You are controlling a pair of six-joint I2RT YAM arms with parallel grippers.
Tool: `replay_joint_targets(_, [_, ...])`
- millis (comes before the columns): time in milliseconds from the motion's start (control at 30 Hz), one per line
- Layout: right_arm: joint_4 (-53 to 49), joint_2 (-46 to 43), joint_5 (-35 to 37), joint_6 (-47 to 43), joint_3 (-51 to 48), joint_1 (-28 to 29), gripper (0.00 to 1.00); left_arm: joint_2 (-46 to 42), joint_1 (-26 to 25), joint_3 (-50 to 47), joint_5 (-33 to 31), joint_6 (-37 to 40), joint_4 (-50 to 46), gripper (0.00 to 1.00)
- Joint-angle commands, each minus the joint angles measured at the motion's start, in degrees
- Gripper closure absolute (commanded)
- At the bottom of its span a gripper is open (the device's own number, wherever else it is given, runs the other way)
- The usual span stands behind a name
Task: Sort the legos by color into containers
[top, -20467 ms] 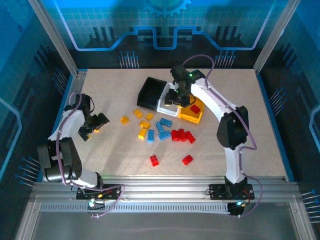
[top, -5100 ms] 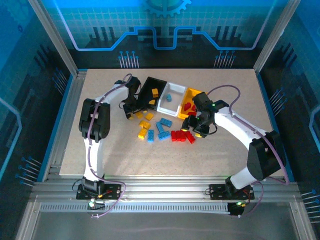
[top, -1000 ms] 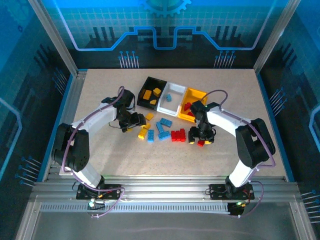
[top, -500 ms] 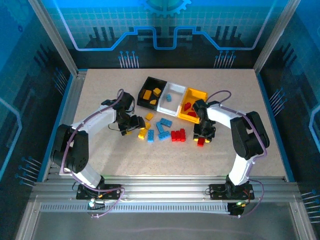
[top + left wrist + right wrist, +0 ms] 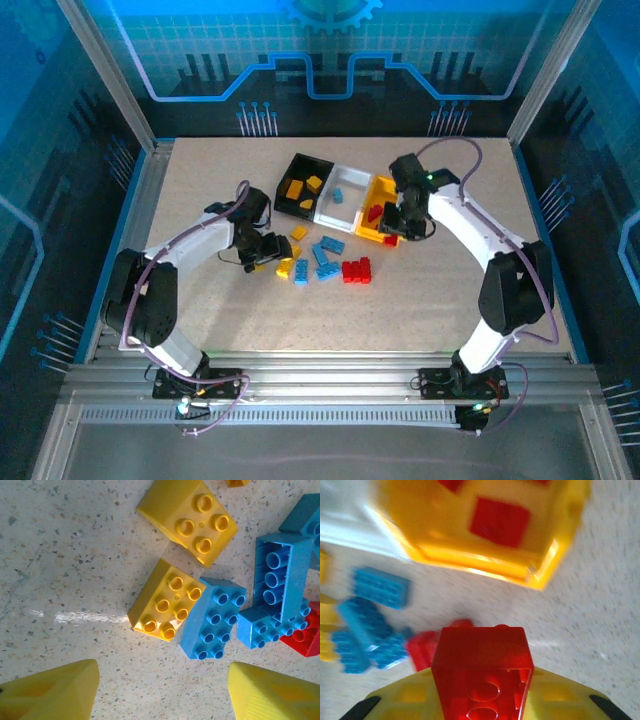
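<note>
My right gripper (image 5: 393,230) is shut on a red lego (image 5: 482,665), held above the table at the near edge of the yellow-orange container (image 5: 400,190), which holds red legos (image 5: 500,522). The black container (image 5: 296,205) holds yellow legos, and the white container (image 5: 352,180) holds a blue one. My left gripper (image 5: 162,695) is open and low over the table, nothing between its yellow fingers (image 5: 50,690). Just ahead of it lie a yellow lego (image 5: 167,600) and a blue lego (image 5: 212,617). More yellow (image 5: 298,233), blue (image 5: 330,245) and red legos (image 5: 355,270) lie loose mid-table.
The three containers stand side by side at the back centre of the speckled table (image 5: 450,300). Another yellow lego (image 5: 187,517) and an upturned blue lego (image 5: 277,575) lie beyond the left gripper. Metal frame rails (image 5: 140,190) border the table.
My right gripper closed on a red lego lying on the table and carried it up and back to the yellow-orange container. The left arm has moved across the table.
</note>
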Motion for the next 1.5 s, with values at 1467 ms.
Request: replay_joint_targets(1467, [-0.63,0.23,0.10,-0.39,-11.61,5.37,0.41,14.98,-3.89,6.66,-8.86,12.26,-3.87,0.38])
